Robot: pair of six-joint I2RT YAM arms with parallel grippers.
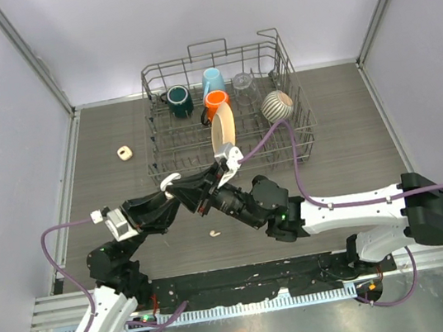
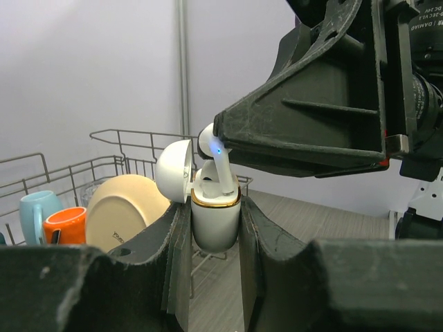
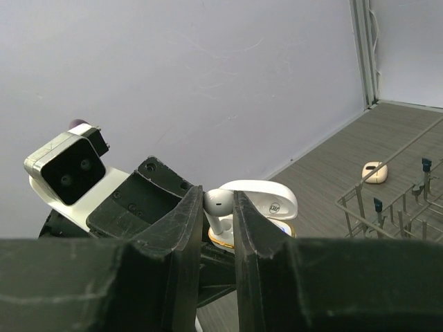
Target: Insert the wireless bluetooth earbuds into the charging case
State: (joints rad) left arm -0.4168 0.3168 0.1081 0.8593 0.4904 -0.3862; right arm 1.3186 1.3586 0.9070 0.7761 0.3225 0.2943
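My left gripper is shut on the white charging case with a gold rim, held upright above the table with its lid swung open to the left. My right gripper is shut on a white earbud. It holds the earbud over the case, with the stem down in the case opening. The earbud shows a blue light in the left wrist view. In the top view both grippers meet at table centre. A second loose earbud lies on the table below them.
A wire dish rack stands at the back with a dark mug, blue cup, orange mug, cream plate, glass and striped bowl. A small cream case lies left of the rack.
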